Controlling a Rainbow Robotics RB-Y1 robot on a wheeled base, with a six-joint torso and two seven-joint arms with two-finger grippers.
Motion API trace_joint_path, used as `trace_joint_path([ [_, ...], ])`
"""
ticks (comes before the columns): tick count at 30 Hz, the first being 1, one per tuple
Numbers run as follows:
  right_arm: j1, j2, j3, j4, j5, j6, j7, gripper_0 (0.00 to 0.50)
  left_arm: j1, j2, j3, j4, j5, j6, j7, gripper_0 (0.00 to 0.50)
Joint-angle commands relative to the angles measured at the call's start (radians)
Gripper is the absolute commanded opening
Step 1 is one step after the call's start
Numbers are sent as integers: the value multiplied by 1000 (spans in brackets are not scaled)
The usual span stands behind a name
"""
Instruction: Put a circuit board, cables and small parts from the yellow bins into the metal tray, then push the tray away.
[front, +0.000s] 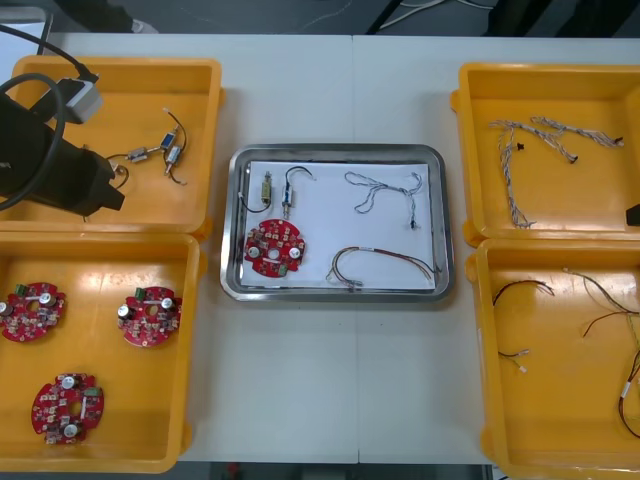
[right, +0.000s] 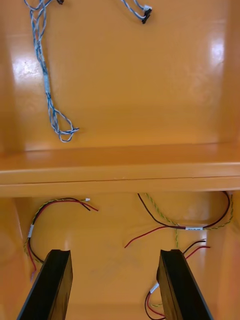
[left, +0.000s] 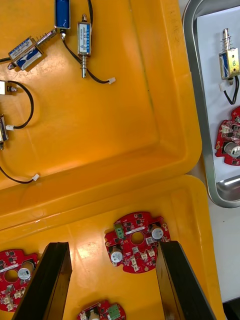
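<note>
The metal tray (front: 443, 225) in the middle of the table holds a red circuit board (front: 276, 247), two small metal parts (front: 288, 190), a blue and white cable (front: 385, 190) and a red and yellow cable (front: 385, 262). My left gripper (left: 112, 280) is open and holds nothing. It hangs over the left bins, with a circuit board (left: 136, 242) of the near left bin beyond its fingertips. In the front view the left arm (front: 60, 170) sits over the far left bin. My right gripper (right: 115, 285) is open and holds nothing, above red, yellow and black cables (right: 180, 227) in the near right bin.
The far left bin (front: 205, 120) holds several small metal parts (front: 165, 150). Three circuit boards (front: 150, 315) lie in the near left bin. Blue and white cables (front: 530, 140) are in the far right bin, loose cables (front: 520, 290) in the near right bin.
</note>
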Motion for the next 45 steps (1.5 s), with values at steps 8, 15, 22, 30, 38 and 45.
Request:
trace_joint_path([
  [8, -16, -73, 144, -128, -45, 3, -26, 500, 16, 41, 30, -34, 5, 6, -9, 500],
  [15, -21, -73, 255, -274, -54, 3, -17, 500, 16, 41, 30, -34, 5, 6, -9, 500],
  [22, -29, -62, 399, -389, -69, 3, -11, 500, 16, 41, 30, -34, 5, 6, -9, 500],
  [30, -59, -60, 509, -456, -108, -13, 9, 500, 16, 41, 30, -34, 5, 6, -9, 500],
  [38, -124, -57, 611, -456, -125, -54, 37, 500, 16, 41, 30, -34, 5, 6, -9, 500],
  [45, -187, -10, 713, -447, -83, -83, 72, 500, 16, 41, 30, -34, 5, 6, -9, 500],
])
